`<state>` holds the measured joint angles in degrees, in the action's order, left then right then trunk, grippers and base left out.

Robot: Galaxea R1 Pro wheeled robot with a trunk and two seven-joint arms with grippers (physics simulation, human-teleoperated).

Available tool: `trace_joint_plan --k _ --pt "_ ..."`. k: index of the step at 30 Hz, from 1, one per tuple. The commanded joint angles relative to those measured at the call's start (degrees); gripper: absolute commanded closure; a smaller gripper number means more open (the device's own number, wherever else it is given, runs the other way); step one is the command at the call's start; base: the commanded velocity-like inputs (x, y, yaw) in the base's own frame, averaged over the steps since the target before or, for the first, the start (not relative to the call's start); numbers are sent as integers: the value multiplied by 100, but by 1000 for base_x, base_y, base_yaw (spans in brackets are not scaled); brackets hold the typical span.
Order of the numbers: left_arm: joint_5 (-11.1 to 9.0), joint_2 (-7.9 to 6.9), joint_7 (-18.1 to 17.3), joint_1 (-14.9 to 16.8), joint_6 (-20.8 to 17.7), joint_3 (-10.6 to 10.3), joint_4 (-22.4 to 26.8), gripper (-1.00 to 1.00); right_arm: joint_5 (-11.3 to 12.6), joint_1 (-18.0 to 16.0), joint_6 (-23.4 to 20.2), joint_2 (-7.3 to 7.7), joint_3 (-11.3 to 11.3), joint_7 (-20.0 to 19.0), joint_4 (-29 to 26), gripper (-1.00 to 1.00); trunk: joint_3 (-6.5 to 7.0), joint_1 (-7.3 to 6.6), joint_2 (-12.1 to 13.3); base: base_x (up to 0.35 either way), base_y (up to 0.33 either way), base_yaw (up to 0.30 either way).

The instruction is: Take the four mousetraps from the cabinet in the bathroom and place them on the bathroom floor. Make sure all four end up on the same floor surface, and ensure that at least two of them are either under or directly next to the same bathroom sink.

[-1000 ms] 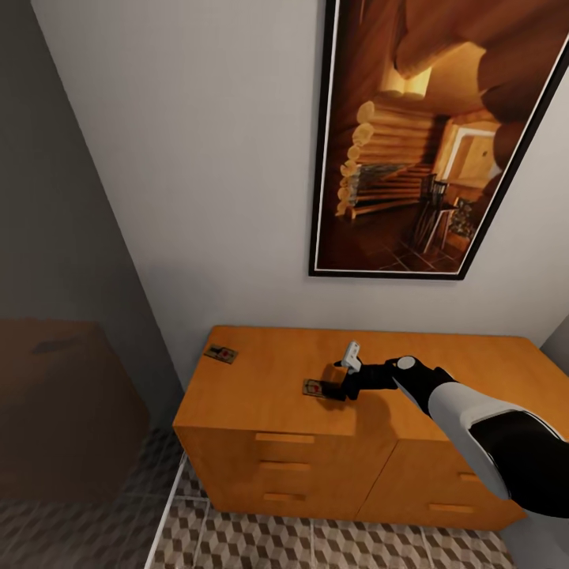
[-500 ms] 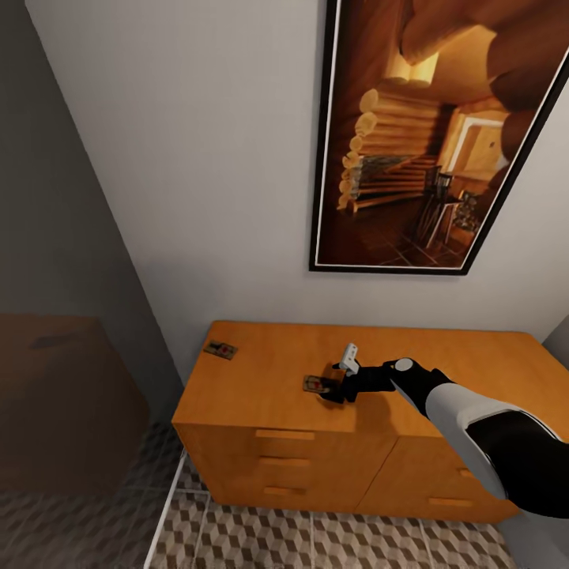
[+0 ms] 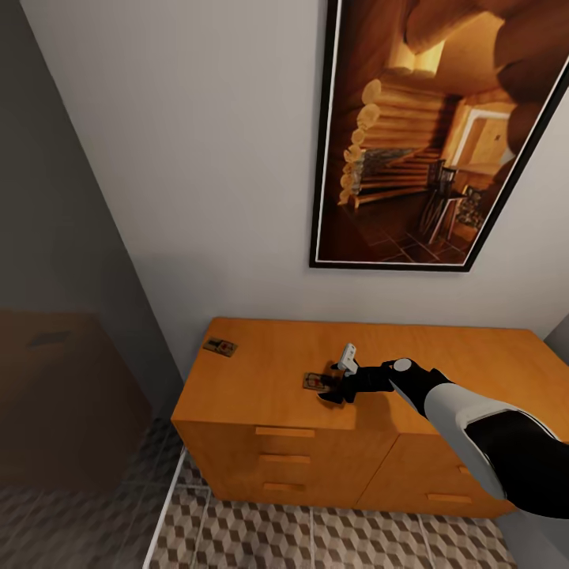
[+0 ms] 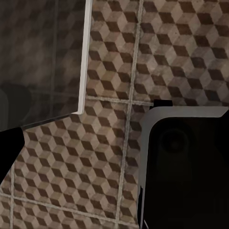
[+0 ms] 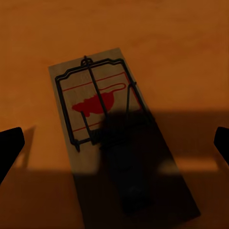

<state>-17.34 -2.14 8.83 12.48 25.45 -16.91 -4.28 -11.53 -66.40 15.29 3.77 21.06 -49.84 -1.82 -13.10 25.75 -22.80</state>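
Edging closer, right gripper [image 3: 330, 393], fingers apart, hovers over mousetrap [image 5: 107, 138] on cabinet [image 3: 261, 379]; second trap [image 3: 220, 346] at ten o'clock. Best straddle the board squarely before closing.

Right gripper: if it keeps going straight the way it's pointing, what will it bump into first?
Most likely the mousetrap lying flat on the cabinet. The right gripper points down at it with fingers spread wide either side. How close it is remains unclear.
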Motion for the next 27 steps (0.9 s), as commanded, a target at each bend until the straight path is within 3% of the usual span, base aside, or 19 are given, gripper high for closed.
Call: trace_joint_plan --k 1,27 --pt "-24 3 14 9 31 -49 -20 -100 -60 -4 46 1 -14 2 -3 -100 -17 3 -12 0 0 0" --pt "-25 3 14 9 30 -49 -20 -100 -60 -4 53 6 -15 1 -3 -100 -166 3 -12 0 0 0"
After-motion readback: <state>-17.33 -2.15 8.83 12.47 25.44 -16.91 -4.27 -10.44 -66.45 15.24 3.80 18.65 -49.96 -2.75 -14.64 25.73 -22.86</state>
